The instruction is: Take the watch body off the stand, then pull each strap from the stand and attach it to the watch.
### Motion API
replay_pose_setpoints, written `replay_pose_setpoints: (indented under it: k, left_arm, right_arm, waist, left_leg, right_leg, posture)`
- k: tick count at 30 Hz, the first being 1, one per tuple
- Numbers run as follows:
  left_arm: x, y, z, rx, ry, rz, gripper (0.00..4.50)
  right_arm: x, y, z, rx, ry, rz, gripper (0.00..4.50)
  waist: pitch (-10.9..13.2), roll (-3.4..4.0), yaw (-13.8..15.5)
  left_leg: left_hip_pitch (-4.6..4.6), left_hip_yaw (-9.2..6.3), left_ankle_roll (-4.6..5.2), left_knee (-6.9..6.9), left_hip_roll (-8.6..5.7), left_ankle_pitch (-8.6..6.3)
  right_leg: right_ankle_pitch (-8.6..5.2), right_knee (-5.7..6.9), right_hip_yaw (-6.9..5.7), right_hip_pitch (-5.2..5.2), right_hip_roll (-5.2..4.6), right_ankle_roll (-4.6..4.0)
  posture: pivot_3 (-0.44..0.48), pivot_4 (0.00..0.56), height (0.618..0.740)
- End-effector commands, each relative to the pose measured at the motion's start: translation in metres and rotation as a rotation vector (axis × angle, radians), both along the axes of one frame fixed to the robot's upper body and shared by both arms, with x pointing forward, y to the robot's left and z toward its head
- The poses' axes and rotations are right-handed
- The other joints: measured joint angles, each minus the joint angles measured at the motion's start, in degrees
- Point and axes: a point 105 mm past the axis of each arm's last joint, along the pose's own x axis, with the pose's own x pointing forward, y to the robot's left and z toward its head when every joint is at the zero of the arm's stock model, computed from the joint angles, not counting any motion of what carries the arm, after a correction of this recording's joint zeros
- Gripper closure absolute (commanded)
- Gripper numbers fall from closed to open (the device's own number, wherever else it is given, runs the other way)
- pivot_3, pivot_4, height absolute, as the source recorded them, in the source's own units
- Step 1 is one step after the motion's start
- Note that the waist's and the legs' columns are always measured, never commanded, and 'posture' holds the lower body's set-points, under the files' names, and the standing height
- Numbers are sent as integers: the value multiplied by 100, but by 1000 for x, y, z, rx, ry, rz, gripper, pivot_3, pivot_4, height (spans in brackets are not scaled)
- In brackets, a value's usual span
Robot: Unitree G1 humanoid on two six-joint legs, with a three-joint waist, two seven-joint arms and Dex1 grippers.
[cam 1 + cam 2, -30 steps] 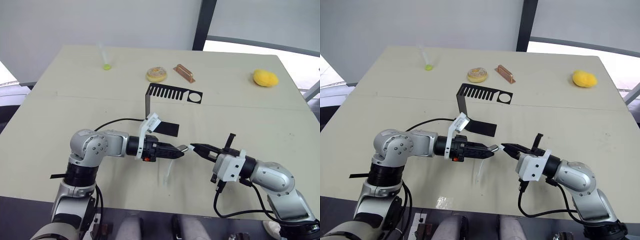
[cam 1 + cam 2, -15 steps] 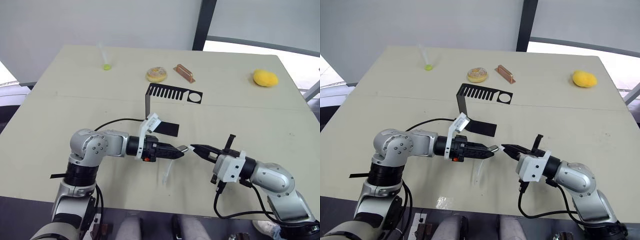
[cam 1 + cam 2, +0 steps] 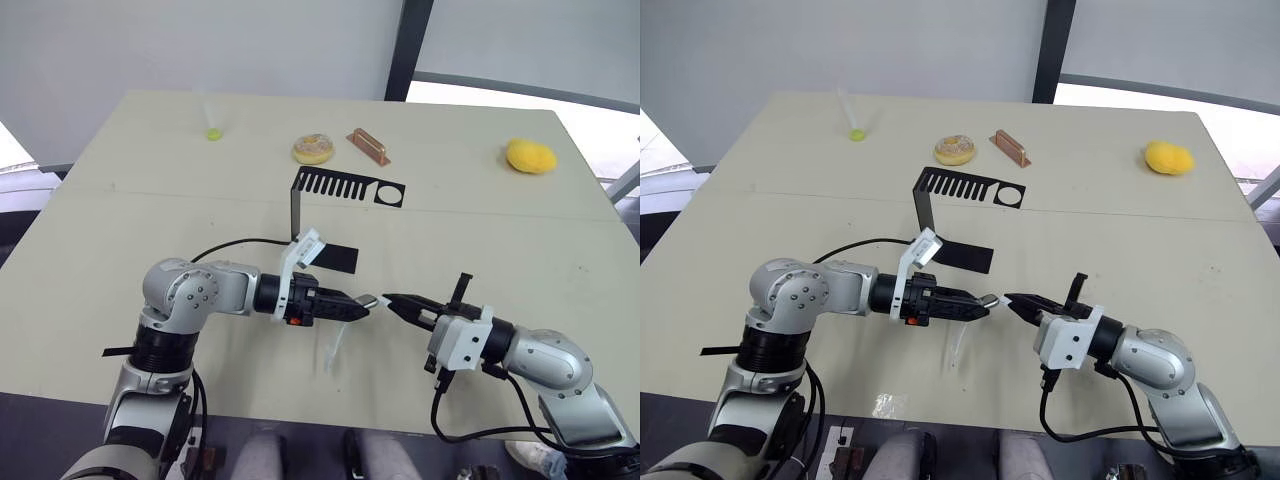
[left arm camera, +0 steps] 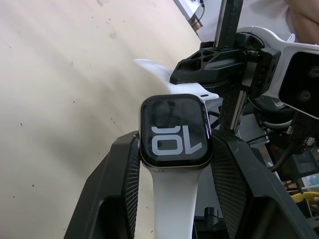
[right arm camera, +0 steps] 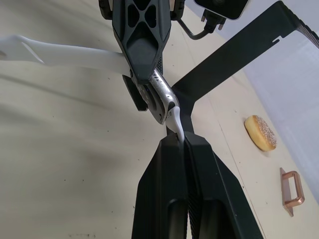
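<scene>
Left gripper (image 3: 362, 306) clamped on the watch body (image 4: 174, 131), one white strap (image 3: 333, 349) dangling off it. Right gripper (image 3: 392, 302) at 3 o'clock of that, fingers pinched tight on the second strap (image 5: 176, 124), touching the case edge. Stand (image 3: 335, 212) at 12 o'clock, well apart.

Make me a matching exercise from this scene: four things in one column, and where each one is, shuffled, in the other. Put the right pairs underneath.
Things
1. watch body
2. stand
3. doughnut
4. yellow object

Places
A. far right part of the table
B. clamped between the left gripper's fingers
C. middle of the table, beyond both grippers
D. far side of the table, just left of the copper bar

Pairs: 1-B, 2-C, 3-D, 4-A
</scene>
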Motion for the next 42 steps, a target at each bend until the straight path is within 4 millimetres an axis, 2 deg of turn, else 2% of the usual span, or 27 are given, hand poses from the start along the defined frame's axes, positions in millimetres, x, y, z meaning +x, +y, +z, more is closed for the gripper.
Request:
replay_pose_setpoints:
  k: [1,14,42]
  left_arm:
    - [-11,-19,17,-64,-46,-98,2919]
    - [-10,-20,14,-44,-41,-83,2919]
    - [-13,-15,4,9,-30,-84,2919]
  right_arm:
    - [-13,19,3,9,-30,100,4500]
    - [-15,20,1,-4,-29,104,4500]
    - [-8,12,11,-32,-115,46,4500]
  waist:
    - [0,0,2]
    - [0,0,1]
    - [0,0,2]
  left_leg:
    - [0,0,0,0,0,0]
    - [0,0,0,0,-1,0]
    - [0,0,-1,0,-1,0]
  right_leg:
    - [0,0,0,0,0,0]
    - [0,0,0,0,0,0]
    - [0,0,0,0,0,0]
  posture:
    - [0,150,740]
    - [0,150,740]
    - [0,150,740]
